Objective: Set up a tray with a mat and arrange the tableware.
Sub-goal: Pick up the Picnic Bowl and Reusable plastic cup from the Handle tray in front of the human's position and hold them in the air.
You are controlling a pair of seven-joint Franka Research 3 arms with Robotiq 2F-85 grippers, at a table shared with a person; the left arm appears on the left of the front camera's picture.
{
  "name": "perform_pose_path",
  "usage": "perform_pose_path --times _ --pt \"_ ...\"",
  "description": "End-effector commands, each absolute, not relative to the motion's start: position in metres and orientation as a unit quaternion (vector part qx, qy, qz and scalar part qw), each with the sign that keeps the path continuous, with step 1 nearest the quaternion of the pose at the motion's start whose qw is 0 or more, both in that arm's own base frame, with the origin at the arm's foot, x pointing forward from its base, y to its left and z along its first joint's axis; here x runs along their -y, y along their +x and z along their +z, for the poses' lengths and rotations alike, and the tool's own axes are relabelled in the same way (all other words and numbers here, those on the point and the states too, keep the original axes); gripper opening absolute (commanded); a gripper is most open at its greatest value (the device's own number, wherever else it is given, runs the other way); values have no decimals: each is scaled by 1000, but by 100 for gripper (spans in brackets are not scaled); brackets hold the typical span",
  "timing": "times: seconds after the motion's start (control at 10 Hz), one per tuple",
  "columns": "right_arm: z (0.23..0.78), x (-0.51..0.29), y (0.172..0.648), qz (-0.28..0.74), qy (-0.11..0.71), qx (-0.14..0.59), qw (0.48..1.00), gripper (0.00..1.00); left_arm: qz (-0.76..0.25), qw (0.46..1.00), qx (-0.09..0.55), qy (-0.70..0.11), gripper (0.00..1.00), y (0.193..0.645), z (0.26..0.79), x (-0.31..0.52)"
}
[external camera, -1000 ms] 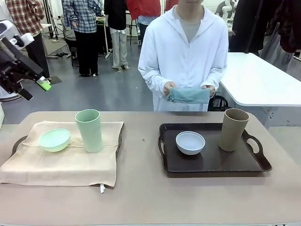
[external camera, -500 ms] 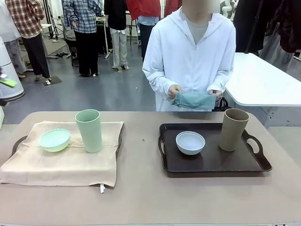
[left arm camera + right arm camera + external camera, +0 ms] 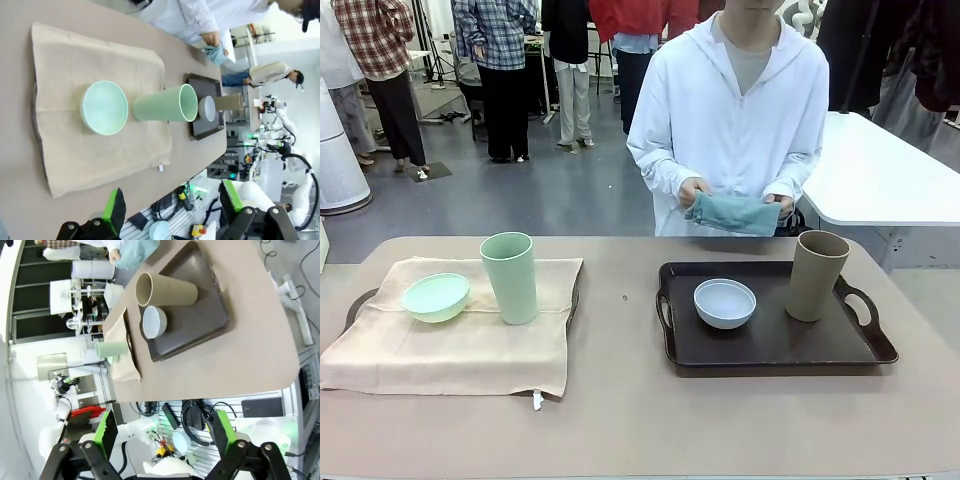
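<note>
Left claw (image 3: 172, 207): spread wide, empty, held off the bench (image 3: 640, 420). Right claw (image 3: 164, 432): likewise wide, nothing between the pads. Robot's left half: beige mat (image 3: 460, 345) draped over a covered tray (image 3: 354, 306); on it sits the mint bowl (image 3: 436, 296), with the pale green tumbler (image 3: 509, 277) upright just beside. Right half: bare dark tray (image 3: 775, 350) carrying the white bowl (image 3: 725, 302) and the upright tan tumbler (image 3: 817, 275), apart. Far side: person (image 3: 740, 110) holds a folded teal cloth (image 3: 732, 213) in both hands (image 3: 692, 190).

A busy, evenly lit workroom
Grey floor (image 3: 570, 190) stretches back, a white table (image 3: 880, 170) stands at the right, and people (image 3: 500, 60) stand along the far side.
</note>
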State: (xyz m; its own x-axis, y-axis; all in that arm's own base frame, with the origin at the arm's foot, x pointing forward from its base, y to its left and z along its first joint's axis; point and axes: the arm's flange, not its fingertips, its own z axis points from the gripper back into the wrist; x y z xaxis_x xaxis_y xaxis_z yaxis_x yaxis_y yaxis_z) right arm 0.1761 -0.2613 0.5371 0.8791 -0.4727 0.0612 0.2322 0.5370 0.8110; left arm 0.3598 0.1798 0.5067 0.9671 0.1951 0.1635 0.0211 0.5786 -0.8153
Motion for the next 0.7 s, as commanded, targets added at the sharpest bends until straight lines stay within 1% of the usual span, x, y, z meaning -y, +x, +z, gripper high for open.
perform_pose_path --times 0.0,0.1,0.6 --pt "537 273 165 -197 444 146 862 100 68 871 124 -470 100 356 503 -179" --pt "536 270 167 -200 444 136 863 100 63 879 119 -457 100 359 503 -175" --pt "539 267 168 -207 438 144 863 100 56 879 120 -458 100 357 505 -183"
